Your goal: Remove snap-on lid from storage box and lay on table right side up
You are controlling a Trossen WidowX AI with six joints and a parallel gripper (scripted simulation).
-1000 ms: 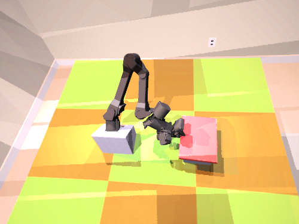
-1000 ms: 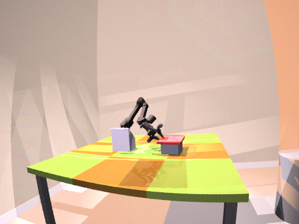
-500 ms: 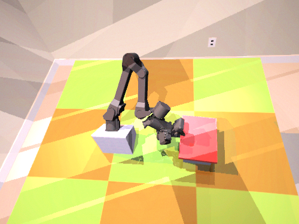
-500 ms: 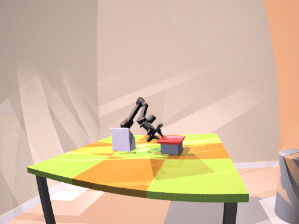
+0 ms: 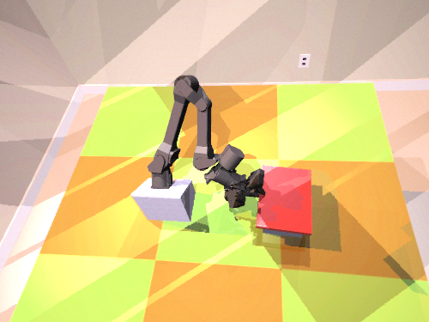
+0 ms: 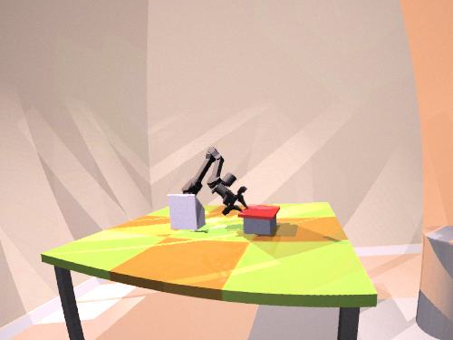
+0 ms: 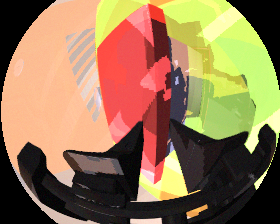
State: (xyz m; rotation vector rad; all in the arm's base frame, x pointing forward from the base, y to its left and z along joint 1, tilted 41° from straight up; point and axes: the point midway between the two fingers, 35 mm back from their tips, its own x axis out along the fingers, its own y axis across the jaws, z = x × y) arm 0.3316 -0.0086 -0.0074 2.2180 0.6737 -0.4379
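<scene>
The red lid (image 5: 287,197) (image 6: 259,211) (image 7: 125,75) lies flat, right side up, on top of the storage box. The dark blue-grey box (image 5: 295,239) (image 6: 259,226) (image 7: 178,90) stands upright on the table; the lid hides most of it in the view from above. My gripper (image 5: 260,189) (image 6: 245,208) (image 7: 156,124) is shut on the lid's near edge, on the side facing the arm's base. In the wrist view one finger is on the lid's top side and the other on its underside. I cannot see a gap between lid and box.
The arm's white base block (image 5: 165,206) (image 6: 182,212) stands to the left of the box. The chequered green and orange table (image 5: 214,288) (image 6: 181,263) extends in front of the box and to its right.
</scene>
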